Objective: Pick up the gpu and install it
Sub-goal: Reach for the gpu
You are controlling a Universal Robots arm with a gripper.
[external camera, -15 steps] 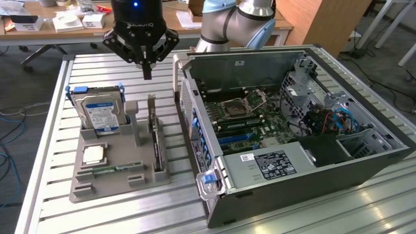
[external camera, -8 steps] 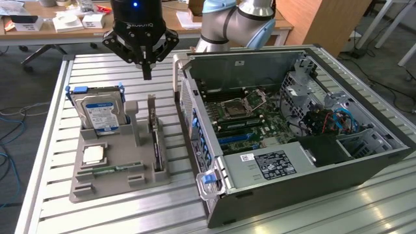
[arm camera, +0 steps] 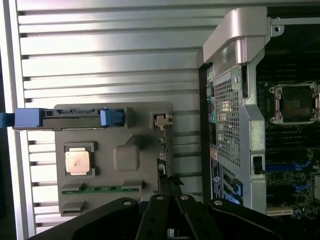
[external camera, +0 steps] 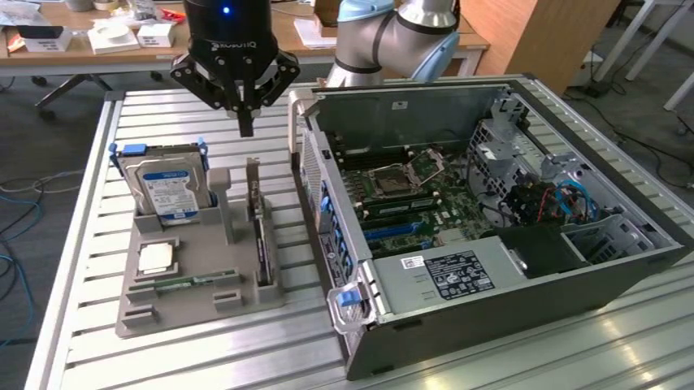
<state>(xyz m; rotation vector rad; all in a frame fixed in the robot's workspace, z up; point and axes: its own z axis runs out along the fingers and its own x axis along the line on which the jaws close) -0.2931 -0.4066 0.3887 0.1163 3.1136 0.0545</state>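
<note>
- Gripper (arm camera: 169, 194): black two-finger unit, closest to the wrist lens. Jaws are pressed together to a single tip and hold nothing.
- Same gripper in the exterior view (external camera: 245, 123): hangs tip-down over the far end of the grey tray (external camera: 174, 313), clear of everything on it.
- gpu (external camera: 260, 236): thin dark card standing on edge in a slot along the tray's side at the exterior view's right, just beside the computer case (external camera: 521, 292). It is not gripped or lifted.
- Key relation: the gpu lies below the tip. Its long axis runs far to near, and its far end is the part closest under the jaws. In the wrist view its edge (arm camera: 161, 167) lines up with the closed fingers, so they look centred over the card's thin top edge.
- Hard drive (external camera: 162, 185): upright at the tray's far end, toward the exterior view's left.
- Processor chip (external camera: 158, 258), flat, and green memory stick (external camera: 193, 282), on its long edge: on the tray, nearer.
- Case: open, motherboard exposed.
- Slatted metal table (external camera: 217, 357): carries everything.
</note>
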